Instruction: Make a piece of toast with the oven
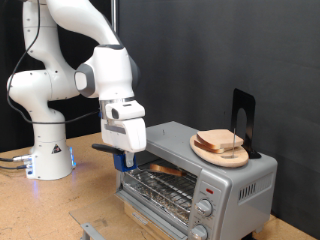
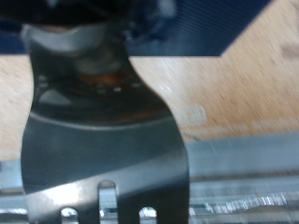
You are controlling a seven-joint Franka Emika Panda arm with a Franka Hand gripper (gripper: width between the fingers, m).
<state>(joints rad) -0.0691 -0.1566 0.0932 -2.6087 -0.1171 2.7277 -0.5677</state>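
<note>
The silver oven [image 1: 235, 180] stands at the exterior view's lower right, its front open and the wire rack [image 1: 165, 182] showing. A browned slice, the piece of toast [image 1: 166, 170], lies on the rack. My gripper [image 1: 122, 162] hangs just in front of the oven's opening, shut on a dark spatula whose black handle [image 1: 103, 148] sticks out toward the exterior view's left. In the wrist view the slotted spatula blade [image 2: 103, 154] fills the picture over the oven's metal edge [image 2: 243, 177]; my fingers are hidden there.
A round wooden plate [image 1: 234, 159] with other bread slices [image 1: 214, 141] sits on the oven's top, next to a black upright stand [image 1: 243, 118]. Two knobs [image 1: 210, 188] are on the oven's front. The arm's base [image 1: 50, 150] stands at the left on the wooden table [image 1: 40, 210].
</note>
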